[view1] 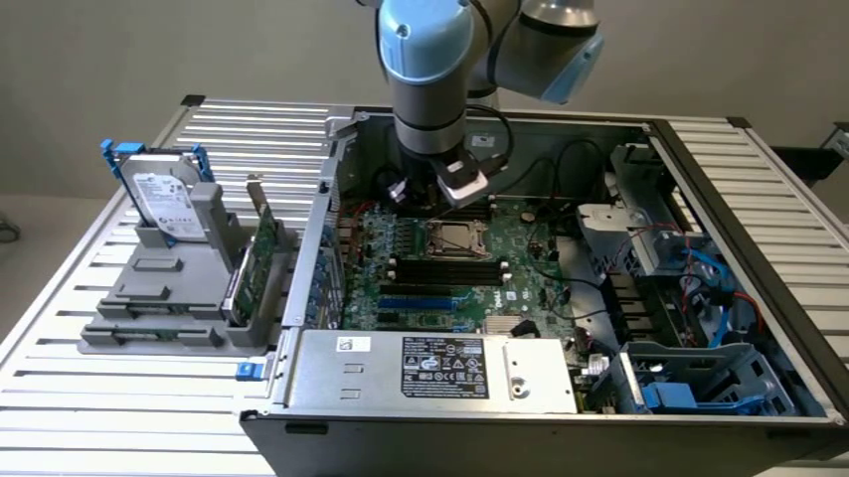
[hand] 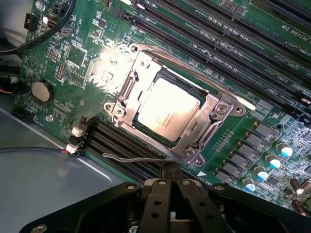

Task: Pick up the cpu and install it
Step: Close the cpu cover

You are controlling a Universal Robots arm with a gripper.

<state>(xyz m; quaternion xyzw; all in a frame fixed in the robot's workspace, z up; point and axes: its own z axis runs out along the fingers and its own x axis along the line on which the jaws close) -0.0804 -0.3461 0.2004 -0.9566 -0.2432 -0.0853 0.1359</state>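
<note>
The cpu (hand: 167,109), a small square chip with a dull silver top, lies flat in the motherboard socket (hand: 221,109), inside the socket's metal frame. In the exterior view the cpu (view1: 459,238) sits mid-board in the open computer case. My gripper (hand: 171,169) is shut, its two black fingers pressed together with nothing visible between them. The tips hover just off one corner of the socket frame, close to the thin wire socket lever (hand: 131,158). Seen from outside, the gripper (view1: 434,204) hangs from the arm just behind the socket.
Black memory slots (hand: 233,39) run beside the socket, and capacitors (hand: 272,160) stand near it. A hard drive (view1: 166,204) with a blue bracket stands in a grey holder (view1: 159,298) on the exterior view's left. The power supply (view1: 438,368) and the drive cage (view1: 690,378) line the case front.
</note>
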